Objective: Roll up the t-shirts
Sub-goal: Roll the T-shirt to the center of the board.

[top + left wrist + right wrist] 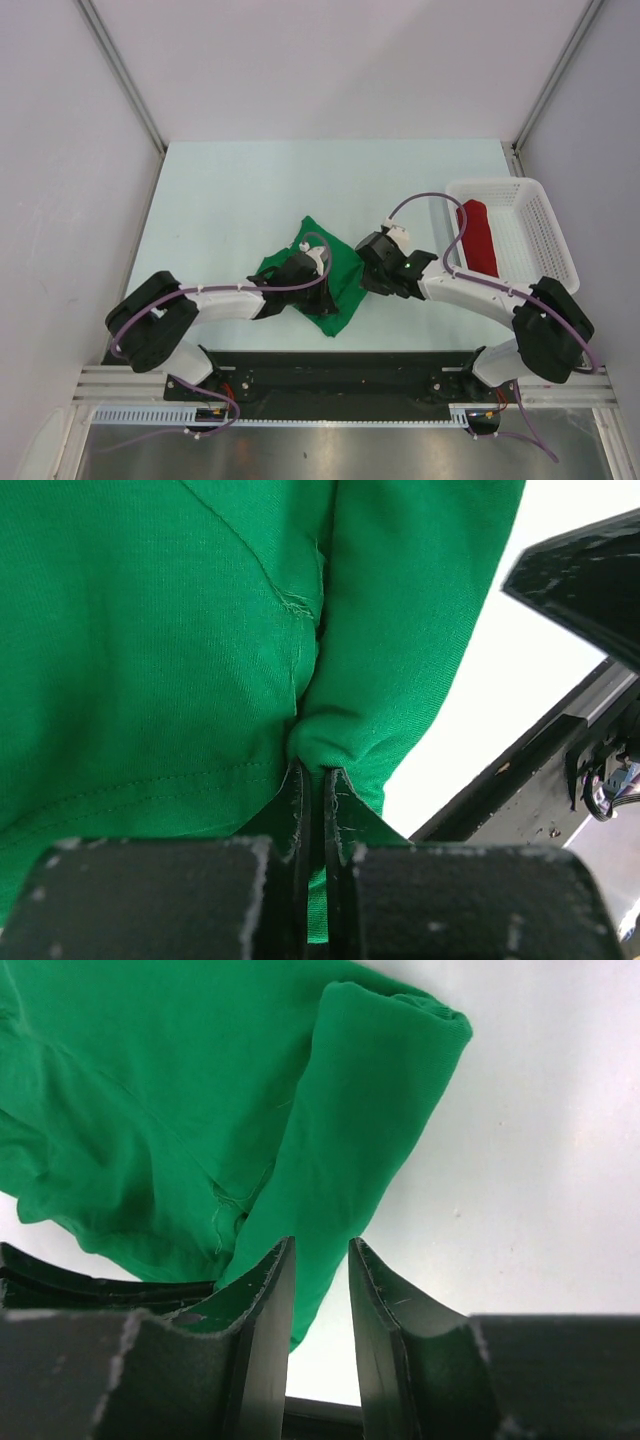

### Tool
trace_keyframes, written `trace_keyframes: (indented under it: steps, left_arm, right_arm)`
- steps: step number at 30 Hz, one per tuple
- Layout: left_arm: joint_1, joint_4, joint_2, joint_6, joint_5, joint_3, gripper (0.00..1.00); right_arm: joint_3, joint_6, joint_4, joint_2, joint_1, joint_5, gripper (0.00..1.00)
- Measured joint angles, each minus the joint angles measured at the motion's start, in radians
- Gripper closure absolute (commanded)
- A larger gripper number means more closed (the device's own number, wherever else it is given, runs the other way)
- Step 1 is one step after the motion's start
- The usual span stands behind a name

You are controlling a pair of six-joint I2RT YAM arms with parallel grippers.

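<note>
You're early in rolling the green t-shirt (340, 290), mid-frame on the surface (220, 200); the red t-shirt (478, 238) lies rolled in the basket (495, 187) at right. Your left claw (312, 777) pinches a green fold. Your right claw (320, 1248), narrowly parted, likely needs cloth next.

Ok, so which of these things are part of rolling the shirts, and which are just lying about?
Job:
green shirt, pinched in the left gripper
red shirt, already rolled
right gripper, at the green shirt's fold

Lying about:
basket, holding the red shirt
</note>
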Motion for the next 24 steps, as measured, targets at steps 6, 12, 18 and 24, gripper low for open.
trace_keyframes:
  steps: [6, 12, 18, 24]
  left_arm:
    - [0.005, 0.0, 0.0, 0.0, 0.008, 0.0, 1.0]
    - [0.006, 0.0, 0.0, 0.001, 0.011, 0.0, 1.0]
    - [0.008, 0.0, 0.0, 0.002, 0.015, 0.0, 1.0]
    - [0.008, -0.001, 0.0, 0.003, 0.015, 0.0, 0.77]
  right_arm:
    - [-0.004, 0.0, 0.037, 0.029, -0.001, -0.004, 0.68]
    - [-0.004, 0.001, 0.068, 0.045, -0.02, -0.023, 0.75]
    - [-0.004, 0.001, 0.086, 0.063, -0.031, -0.041, 0.87]
    - [0.002, 0.002, 0.093, 0.084, -0.035, -0.052, 1.0]
